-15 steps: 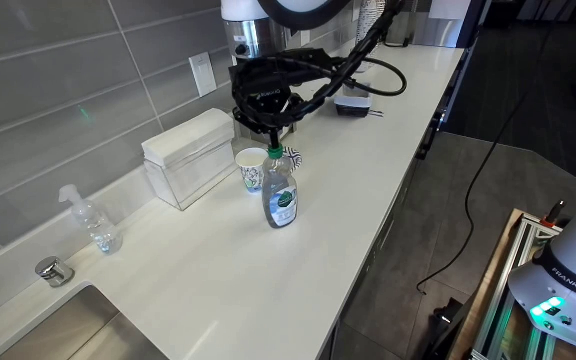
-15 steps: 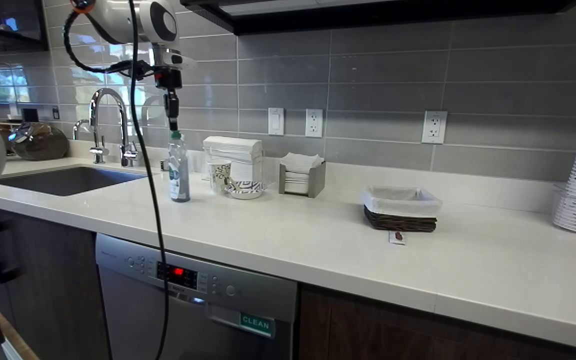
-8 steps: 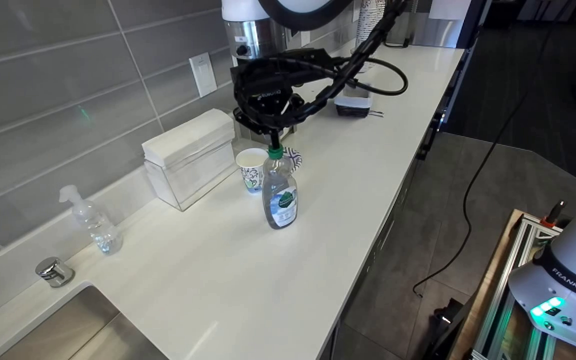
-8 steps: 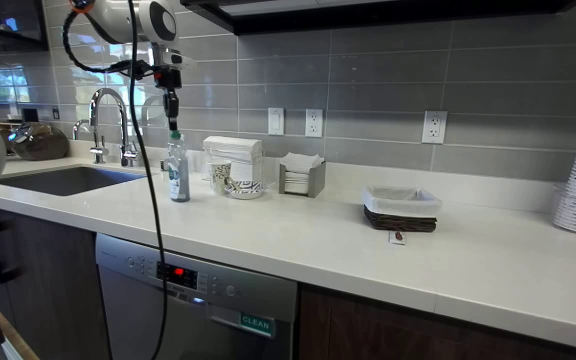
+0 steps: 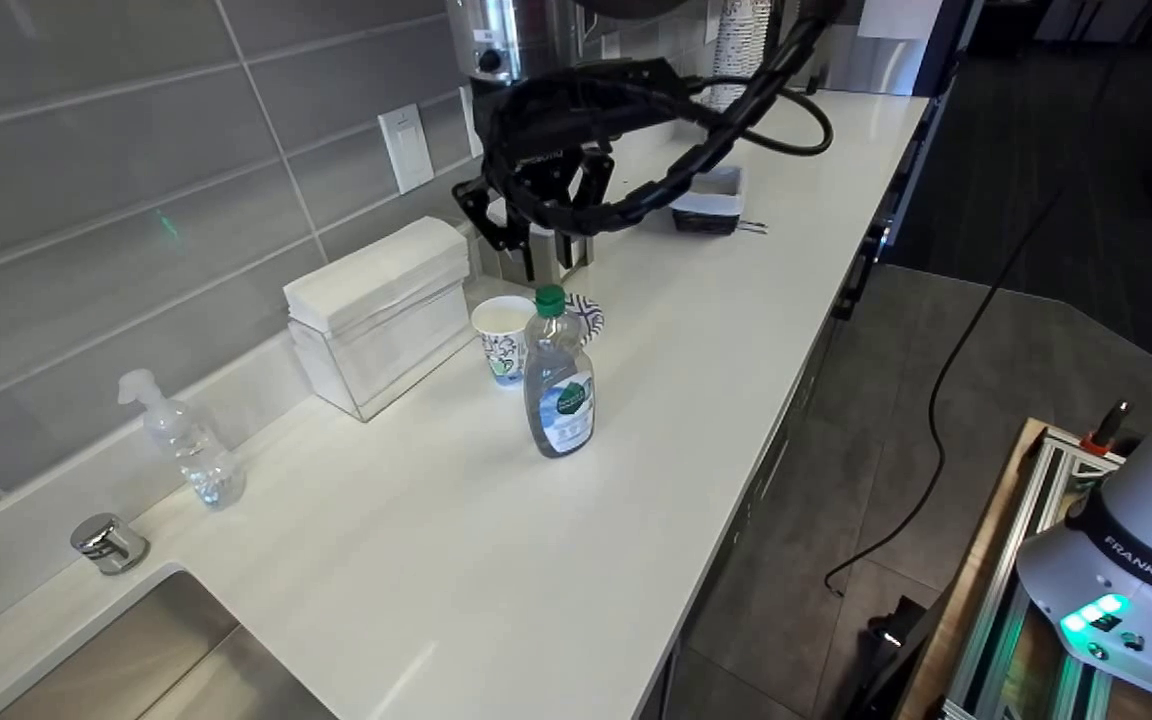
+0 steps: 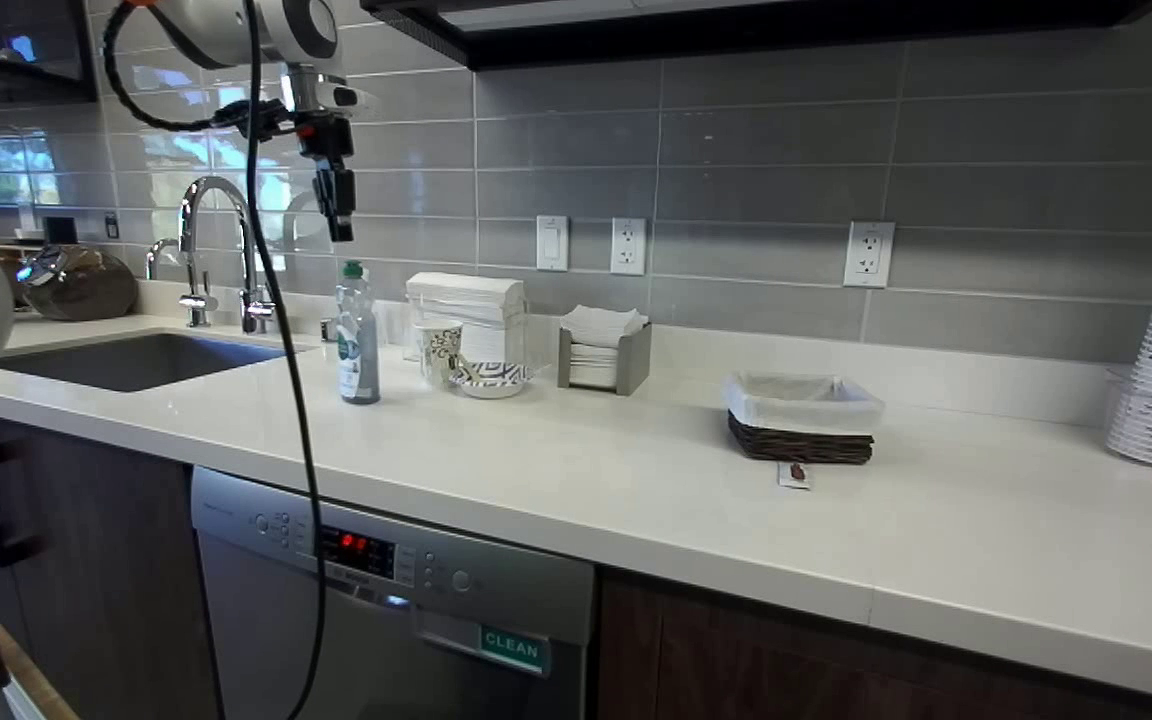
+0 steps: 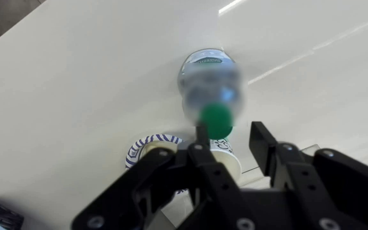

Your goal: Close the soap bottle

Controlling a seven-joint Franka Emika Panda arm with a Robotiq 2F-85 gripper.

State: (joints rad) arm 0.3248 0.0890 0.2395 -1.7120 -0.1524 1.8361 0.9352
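The soap bottle stands upright on the counter in both exterior views (image 5: 561,410) (image 6: 357,350); from above it shows blurred in the wrist view (image 7: 209,76). Its green cap sits on top of its neck (image 5: 550,302) (image 6: 352,269) (image 7: 217,121). From these frames I cannot tell whether the cap is fully shut. My gripper (image 5: 548,262) is open and empty, just above the cap and apart from it, in both exterior views (image 6: 341,236). In the wrist view the two fingers (image 7: 228,131) are spread, with the cap seen near the left fingertip.
A patterned paper cup (image 5: 502,335) and a patterned bowl (image 6: 492,384) stand close beside the bottle. A napkin holder (image 5: 386,320) stands by the wall. A clear pump bottle (image 5: 191,450) is near the sink (image 6: 166,360). A lined basket (image 6: 804,425) is further along the counter.
My gripper was shut with its fingertips on the green cap. It has now opened and risen off the cap. The bottle has stayed in place.
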